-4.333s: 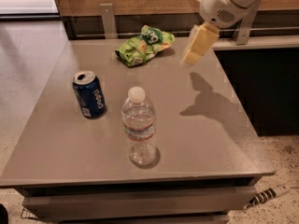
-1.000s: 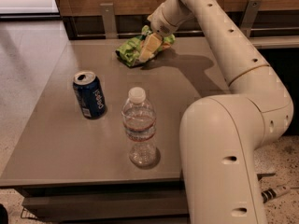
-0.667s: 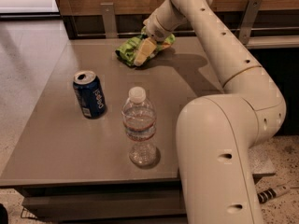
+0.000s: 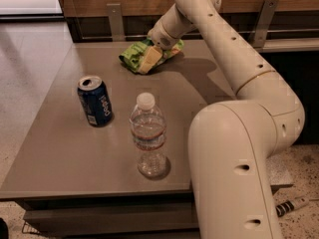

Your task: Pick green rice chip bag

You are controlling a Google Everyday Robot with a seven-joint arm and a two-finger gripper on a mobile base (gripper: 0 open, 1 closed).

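The green rice chip bag (image 4: 133,56) lies crumpled at the far middle of the grey table (image 4: 60,148), light green with a dark green patch at its top middle. My gripper (image 4: 149,59) reaches down from the arm onto the bag's middle, its cream fingers (image 4: 151,57) lying on the bag. Part of the bag is hidden under the gripper and wrist.
A blue Pepsi can (image 4: 94,101) stands at the table's left. A clear water bottle (image 4: 148,136) with a white cap stands near the front middle. My big cream arm (image 4: 234,148) fills the right side. A wooden wall with metal brackets (image 4: 115,19) runs behind the table.
The arm swung in from the right and came down on the bag. Over the last second the gripper shifted slightly left along the bag; the bag shifted slightly left too, the can and bottle have not moved.
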